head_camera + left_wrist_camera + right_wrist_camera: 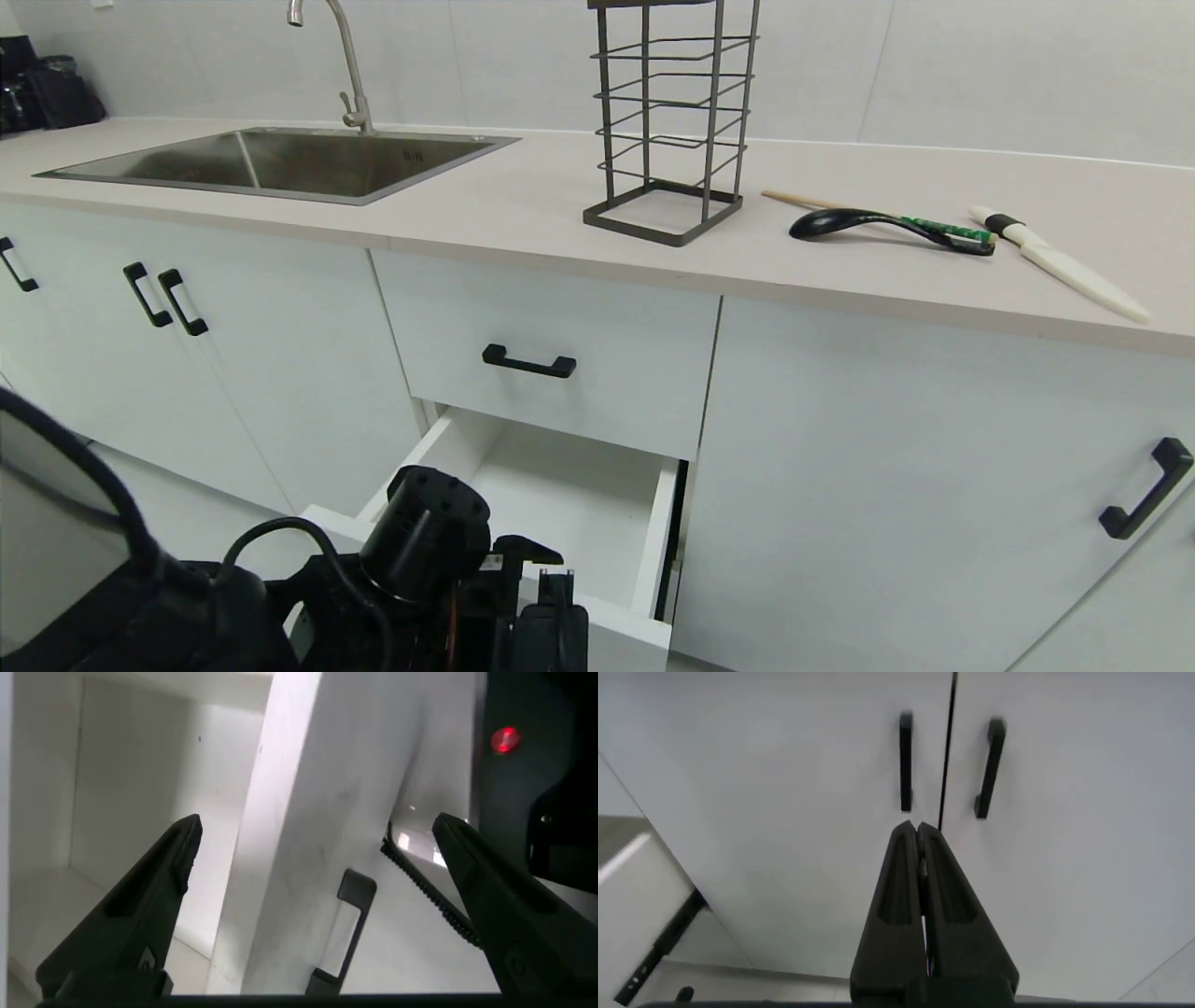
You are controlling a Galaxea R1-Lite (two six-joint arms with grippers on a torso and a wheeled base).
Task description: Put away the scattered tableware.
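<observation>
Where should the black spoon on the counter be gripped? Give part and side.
Take the spoon by the middle of its handle, from straight above, closing across it. The handle lies along the counter, and its end sits close to the knife, so mid-handle likely gives most room.

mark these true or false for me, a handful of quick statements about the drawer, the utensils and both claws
1. The lower drawer stands open. True.
2. The black spoon lies inside the drawer. False: it lies on the counter, right of the wire rack.
3. The left claw is open. True.
4. The right claw is spread wide. False: it is shut, empty.
5. The white knife lies on the counter. True.
</observation>
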